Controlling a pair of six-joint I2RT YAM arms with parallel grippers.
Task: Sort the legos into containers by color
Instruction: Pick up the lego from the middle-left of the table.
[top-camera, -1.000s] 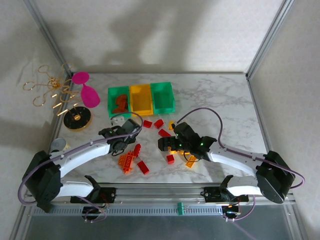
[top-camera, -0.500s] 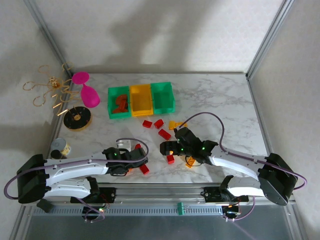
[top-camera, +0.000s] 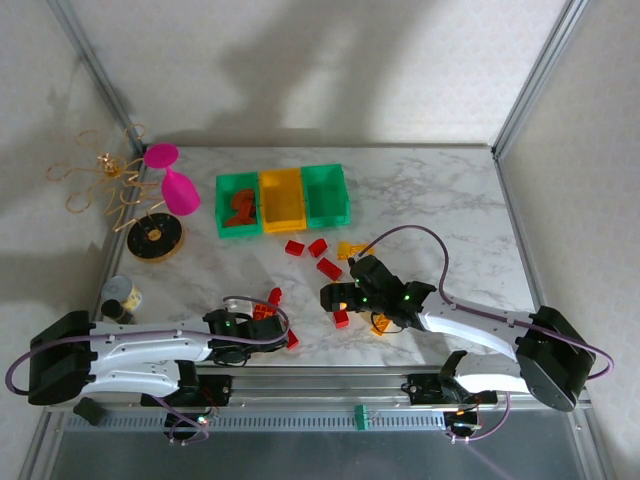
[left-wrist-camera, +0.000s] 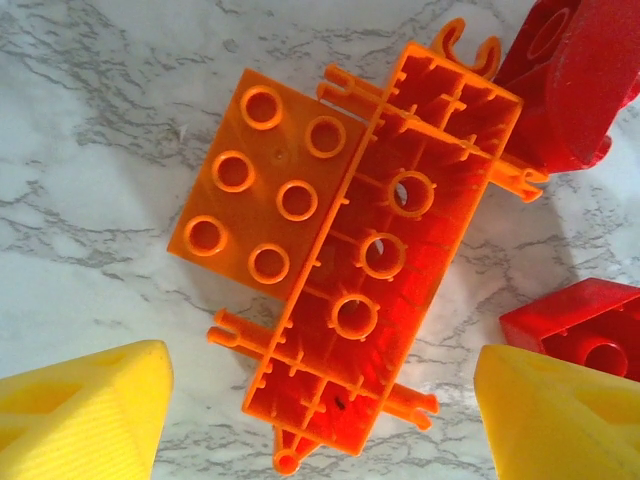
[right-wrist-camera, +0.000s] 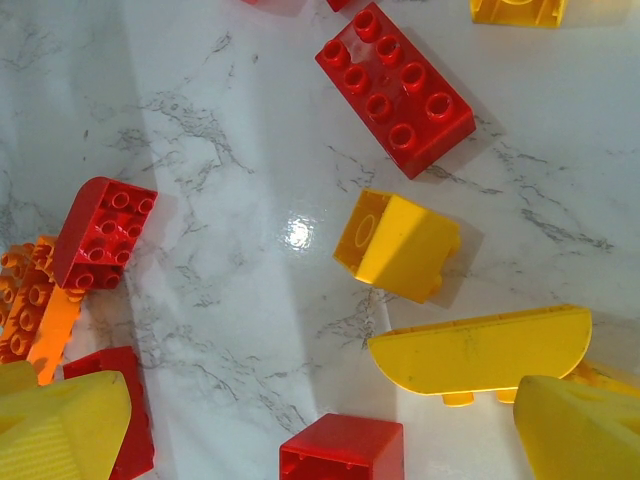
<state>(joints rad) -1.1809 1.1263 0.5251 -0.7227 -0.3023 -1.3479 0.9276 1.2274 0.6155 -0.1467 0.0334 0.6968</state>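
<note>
Three containers stand in a row at the back: a green bin (top-camera: 225, 188) with red pieces in it, a yellow bin (top-camera: 282, 198) and a second green bin (top-camera: 326, 193). Legos lie scattered in front of them. My left gripper (top-camera: 262, 322) (left-wrist-camera: 320, 430) is open, low over an orange studded brick (left-wrist-camera: 262, 190) and an orange underside-up plate (left-wrist-camera: 385, 260) that lies between its yellow fingers (left-wrist-camera: 85, 410). My right gripper (top-camera: 335, 298) (right-wrist-camera: 320, 440) is open above a red cube (right-wrist-camera: 342, 450), a yellow brick (right-wrist-camera: 397, 245) and a yellow arched piece (right-wrist-camera: 480, 350).
A pink goblet (top-camera: 175, 180), a gold wire stand (top-camera: 110, 185) and a black disc (top-camera: 152, 238) sit at the left; a small tin (top-camera: 122, 295) is near the left arm. Red bricks (left-wrist-camera: 570, 90) (left-wrist-camera: 590, 330) flank the orange pieces. A red long brick (right-wrist-camera: 396, 88) lies further back.
My left arm has drawn back from near the bins toward the near edge and dropped over the orange pieces. My right gripper shifted slightly nearer and lower, then held still.
</note>
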